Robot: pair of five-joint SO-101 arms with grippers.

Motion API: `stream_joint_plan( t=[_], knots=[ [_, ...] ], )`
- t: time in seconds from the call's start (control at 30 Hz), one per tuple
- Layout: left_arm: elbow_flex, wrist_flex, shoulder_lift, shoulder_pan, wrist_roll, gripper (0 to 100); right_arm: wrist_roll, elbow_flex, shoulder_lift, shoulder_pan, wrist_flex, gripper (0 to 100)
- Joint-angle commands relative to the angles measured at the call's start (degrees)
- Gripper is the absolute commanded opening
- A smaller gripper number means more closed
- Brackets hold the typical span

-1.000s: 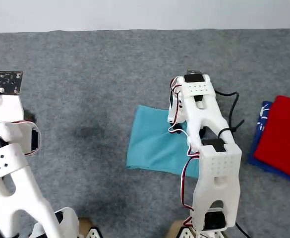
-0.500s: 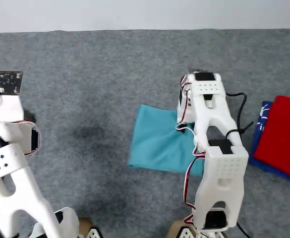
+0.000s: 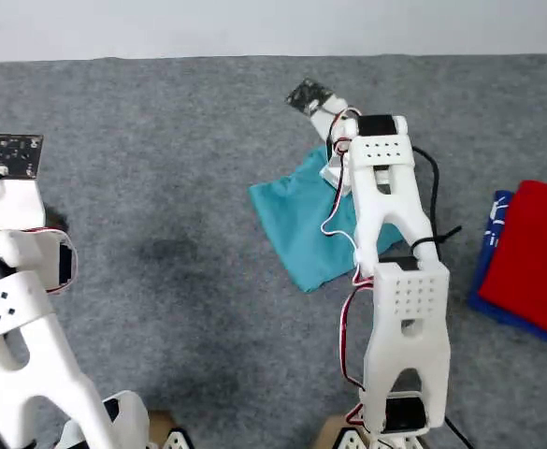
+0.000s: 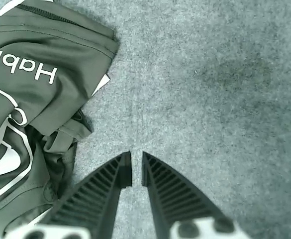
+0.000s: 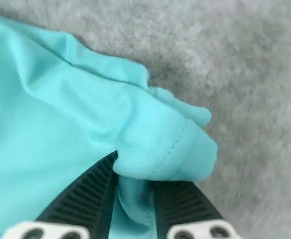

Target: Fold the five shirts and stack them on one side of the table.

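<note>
A teal shirt (image 3: pixel 301 224) lies partly folded on the grey table, with one edge lifted off the surface. My right gripper (image 5: pixel 135 174) is shut on a bunched fold of this teal shirt (image 5: pixel 75 109); in the high view the right arm (image 3: pixel 390 234) stretches over the shirt's right side. A folded red shirt (image 3: pixel 532 257) rests on a blue shirt (image 3: pixel 493 220) at the right edge. My left gripper (image 4: pixel 137 163) is shut with nothing in it, hovering over bare table beside a crumpled dark shirt (image 4: pixel 31 114) with white print.
The left arm (image 3: pixel 16 309) stands at the table's left edge. Grey carpet-like table surface (image 3: pixel 161 140) stretches between the two arms and toward the far edge.
The right arm has swung and lifted its wrist toward the far side, pulling the teal shirt's edge up. The shirt went from a flat rectangle to a skewed, bunched shape. The left arm is still.
</note>
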Motion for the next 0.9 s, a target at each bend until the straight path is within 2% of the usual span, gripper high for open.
stream_joint_plan(
  t=[0.0,0.1,0.27,0.37,0.57,0.87],
  knots=[
    [-1.6,0.5,-1.1,-0.1,-0.5,5,2.2,-10.1,2.2,-0.3,0.1,3.2],
    [-0.9,0.5,-1.2,-0.1,-0.5,5,-0.1,-16.2,3.7,-0.1,3.7,11.3],
    [0.7,0.5,-1.6,-0.1,-0.5,5,-18.8,-24.6,3.9,0.4,8.0,23.3],
    [0.7,0.5,-1.6,-0.1,-0.5,5,-27.2,-27.3,4.0,0.9,11.9,28.1],
    [0.7,0.5,-1.6,-0.1,-0.5,5,-39.1,-29.7,3.6,0.9,18.8,28.6],
    [0.7,0.2,-1.6,0.0,-0.5,5,-65.9,-31.2,3.6,-0.2,26.5,28.8]
  ],
)
